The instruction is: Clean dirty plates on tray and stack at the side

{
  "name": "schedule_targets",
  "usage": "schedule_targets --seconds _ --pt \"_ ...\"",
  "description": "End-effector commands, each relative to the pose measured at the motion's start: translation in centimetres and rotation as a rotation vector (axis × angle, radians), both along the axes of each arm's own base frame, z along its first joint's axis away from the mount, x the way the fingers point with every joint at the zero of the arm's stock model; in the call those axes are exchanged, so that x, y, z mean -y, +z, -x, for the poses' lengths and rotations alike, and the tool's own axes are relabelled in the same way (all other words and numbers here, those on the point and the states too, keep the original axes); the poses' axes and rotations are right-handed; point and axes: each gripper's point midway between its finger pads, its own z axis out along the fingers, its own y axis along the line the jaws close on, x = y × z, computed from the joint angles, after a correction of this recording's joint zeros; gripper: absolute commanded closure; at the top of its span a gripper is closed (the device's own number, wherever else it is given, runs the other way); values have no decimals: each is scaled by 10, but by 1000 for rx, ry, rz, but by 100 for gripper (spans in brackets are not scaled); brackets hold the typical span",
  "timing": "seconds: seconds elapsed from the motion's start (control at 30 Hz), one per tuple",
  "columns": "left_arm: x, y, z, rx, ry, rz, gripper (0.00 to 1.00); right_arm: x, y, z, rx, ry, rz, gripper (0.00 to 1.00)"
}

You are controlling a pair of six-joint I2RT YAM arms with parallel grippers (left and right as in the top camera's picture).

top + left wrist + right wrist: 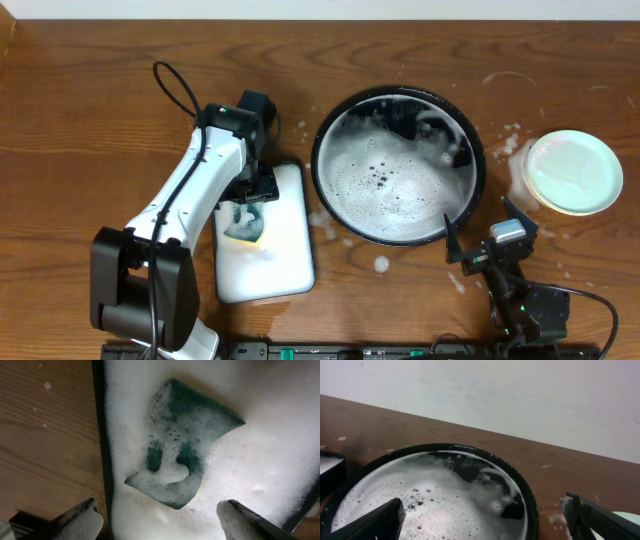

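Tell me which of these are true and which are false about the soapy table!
1. The green sponge lies in foam on the white tray. True.
2. The left gripper is squeezing the sponge. False: its jaws are wide open and it grips nothing.
3. The black basin has white foam in it. True.
4. The right gripper is carrying a plate. False: it is open and empty, next to the basin.
5. The plates are inside the basin. False: the ones that show sit on the table, to the right of the basin in the overhead view.
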Motion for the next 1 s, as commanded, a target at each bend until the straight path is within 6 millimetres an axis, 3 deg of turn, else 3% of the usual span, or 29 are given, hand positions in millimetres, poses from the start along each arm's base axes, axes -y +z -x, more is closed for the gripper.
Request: schedule_targets --seconds 0.0,0.17,0.4,0.5,0.7,0.87,0.97 --pt "-1 0 1 -4 6 1 19 -1 -1 0 5 1 11 1" --pt "-2 1 1 -3 7 0 19 -1 -1 0 6 1 12 1" --pt "3 47 22 168 -33 47 19 -1 -1 0 5 1 11 1" --pt "-13 79 25 340 -23 20 19 -1 -1 0 5 1 11 1" --pt "-44 143 8 861 111 105 19 -1 -1 0 5 1 11 1" --pt "-58 161 21 1148 92 147 19 -1 -1 0 5 1 11 1" --pt "-62 159 36 1274 50 149 19 -1 -1 0 5 1 11 1"
